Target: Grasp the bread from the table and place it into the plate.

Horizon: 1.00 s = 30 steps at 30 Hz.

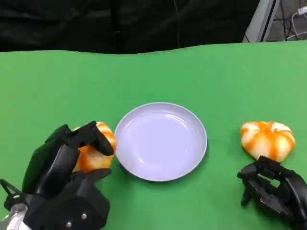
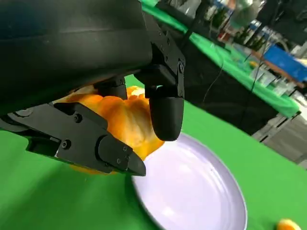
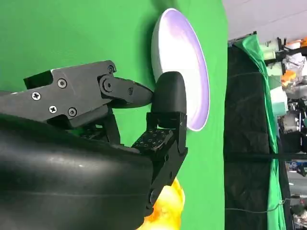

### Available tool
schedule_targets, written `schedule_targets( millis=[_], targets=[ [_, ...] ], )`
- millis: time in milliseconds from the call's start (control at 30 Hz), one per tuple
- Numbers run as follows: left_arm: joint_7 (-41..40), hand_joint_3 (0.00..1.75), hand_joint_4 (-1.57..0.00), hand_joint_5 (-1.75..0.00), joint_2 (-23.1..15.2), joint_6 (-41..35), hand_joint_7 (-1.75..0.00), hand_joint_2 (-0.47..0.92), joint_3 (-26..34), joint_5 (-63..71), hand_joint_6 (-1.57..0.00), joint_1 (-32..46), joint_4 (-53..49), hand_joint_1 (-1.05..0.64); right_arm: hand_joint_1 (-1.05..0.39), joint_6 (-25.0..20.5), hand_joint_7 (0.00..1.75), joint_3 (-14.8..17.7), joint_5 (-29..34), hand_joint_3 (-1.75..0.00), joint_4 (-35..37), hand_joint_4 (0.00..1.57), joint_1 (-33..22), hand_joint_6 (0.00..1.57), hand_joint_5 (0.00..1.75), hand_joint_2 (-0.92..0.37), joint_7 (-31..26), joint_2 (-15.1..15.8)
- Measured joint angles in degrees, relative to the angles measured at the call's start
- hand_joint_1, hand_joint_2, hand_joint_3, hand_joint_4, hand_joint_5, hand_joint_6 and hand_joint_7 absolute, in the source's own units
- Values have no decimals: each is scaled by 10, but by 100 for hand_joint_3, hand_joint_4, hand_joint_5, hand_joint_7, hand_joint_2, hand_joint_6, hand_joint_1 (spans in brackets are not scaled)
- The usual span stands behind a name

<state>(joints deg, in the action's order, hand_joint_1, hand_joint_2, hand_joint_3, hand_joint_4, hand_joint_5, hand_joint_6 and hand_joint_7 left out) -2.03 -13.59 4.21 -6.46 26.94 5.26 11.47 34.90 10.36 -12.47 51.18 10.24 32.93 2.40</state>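
An orange-and-white bread [image 1: 96, 153] lies just left of the pale plate [image 1: 160, 143], and my left hand [image 1: 67, 167] grips it, fingers wrapped over its top and side. The left wrist view shows the bread [image 2: 122, 120] pinched between the fingers [image 2: 165, 112], right at the rim of the plate [image 2: 201, 196]. A second bread [image 1: 267, 139] rests on the table to the right of the plate. My right hand [image 1: 276, 189] sits just in front of it, fingers curled in with nothing in them. In the right wrist view that bread [image 3: 168, 208] lies beside the hand.
The table is covered in green cloth [image 1: 57, 86], with a black backdrop behind its far edge. The plate holds nothing. Open cloth lies beyond the plate and between the plate and the right bread.
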Motion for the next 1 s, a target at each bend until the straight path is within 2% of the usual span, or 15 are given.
schedule_targets(
  millis=[233,533,1000],
  targets=[
    [-1,0,-50,-162,9,21,-138,85,-16,4,-55,-20,3,-2,-23,0,109,0,0,-48,3,60,0,73,174,-92,-1,0],
    [-11,0,-52,-160,25,44,-133,84,-54,26,-58,-78,-71,-5,-24,1,109,0,0,-48,3,59,1,73,174,-92,0,-1],
    [-31,0,-48,-158,64,116,-131,86,-109,28,-58,-210,-301,-7,-24,5,109,-4,3,-48,4,62,1,74,173,-92,-11,-4]
  ],
)
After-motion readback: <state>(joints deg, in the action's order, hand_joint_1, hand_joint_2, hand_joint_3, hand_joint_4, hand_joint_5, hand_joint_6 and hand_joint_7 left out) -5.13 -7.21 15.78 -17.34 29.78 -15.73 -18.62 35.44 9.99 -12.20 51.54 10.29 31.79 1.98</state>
